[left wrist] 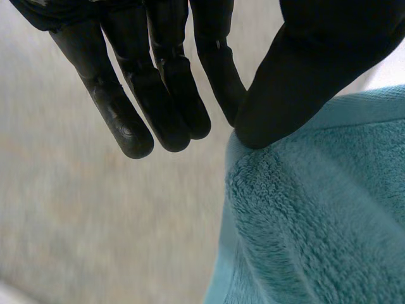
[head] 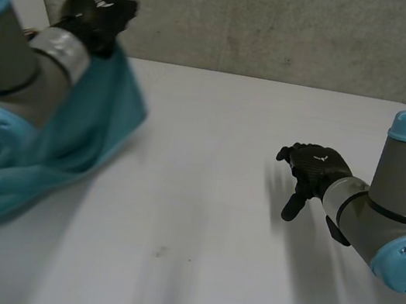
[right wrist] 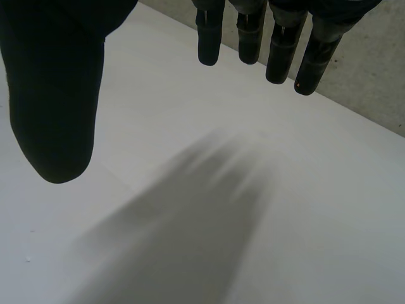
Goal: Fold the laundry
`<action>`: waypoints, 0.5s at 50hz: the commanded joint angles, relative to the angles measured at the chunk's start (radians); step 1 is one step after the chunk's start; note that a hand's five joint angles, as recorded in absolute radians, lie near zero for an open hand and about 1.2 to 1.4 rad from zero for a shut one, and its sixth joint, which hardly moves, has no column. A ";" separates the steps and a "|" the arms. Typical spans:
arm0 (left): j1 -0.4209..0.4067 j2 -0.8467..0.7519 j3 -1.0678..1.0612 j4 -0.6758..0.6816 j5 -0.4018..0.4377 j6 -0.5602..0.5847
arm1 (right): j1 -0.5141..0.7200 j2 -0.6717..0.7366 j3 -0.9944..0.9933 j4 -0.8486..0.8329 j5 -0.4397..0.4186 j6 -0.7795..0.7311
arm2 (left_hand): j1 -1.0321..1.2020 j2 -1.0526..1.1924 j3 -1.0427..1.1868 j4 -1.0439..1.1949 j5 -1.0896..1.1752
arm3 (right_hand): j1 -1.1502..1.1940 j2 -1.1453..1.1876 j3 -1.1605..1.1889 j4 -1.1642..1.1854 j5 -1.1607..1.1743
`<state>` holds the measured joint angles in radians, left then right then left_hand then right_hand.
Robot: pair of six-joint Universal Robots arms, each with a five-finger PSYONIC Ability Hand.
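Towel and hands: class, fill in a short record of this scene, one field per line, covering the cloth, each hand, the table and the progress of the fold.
Cloth: one teal towel, hanging, not folded
Left hand: raised, pinching the towel's edge between thumb and fingers
Right hand: open, fingers straight, above the table, holding nothing
Table: white, bare between the hands
Fold: not yet begun
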<state>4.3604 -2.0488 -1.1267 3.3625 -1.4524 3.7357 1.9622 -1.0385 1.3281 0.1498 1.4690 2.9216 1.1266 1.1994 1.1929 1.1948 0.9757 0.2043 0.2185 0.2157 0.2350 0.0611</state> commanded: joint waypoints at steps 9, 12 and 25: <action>-0.246 -0.180 0.081 0.465 0.069 -0.151 | -0.003 -0.018 -0.009 0.001 0.005 0.001 | 0.270 0.197 0.203 0.201 0.246 | -0.030 -0.044 -0.041 -0.060 -0.061; -0.255 -0.180 0.009 0.486 0.116 -0.187 | -0.003 -0.018 -0.010 0.002 0.005 0.001 | 0.270 0.197 0.203 0.201 0.246 | -0.030 -0.044 -0.041 -0.060 -0.061; -0.225 -0.067 -0.251 0.555 0.201 -0.206 | -0.009 -0.026 -0.017 -0.021 0.097 0.005 | -0.952 -1.025 -1.018 -1.020 -0.976 | -0.030 -0.044 -0.041 -0.060 -0.061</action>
<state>4.0985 -2.2209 -1.2514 3.9162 -1.2505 3.5312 1.9579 -1.0625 1.3154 0.1511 1.4820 2.9239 0.2636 0.3681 0.3909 0.3769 0.1831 0.2043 0.2185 0.2157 0.2349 0.0611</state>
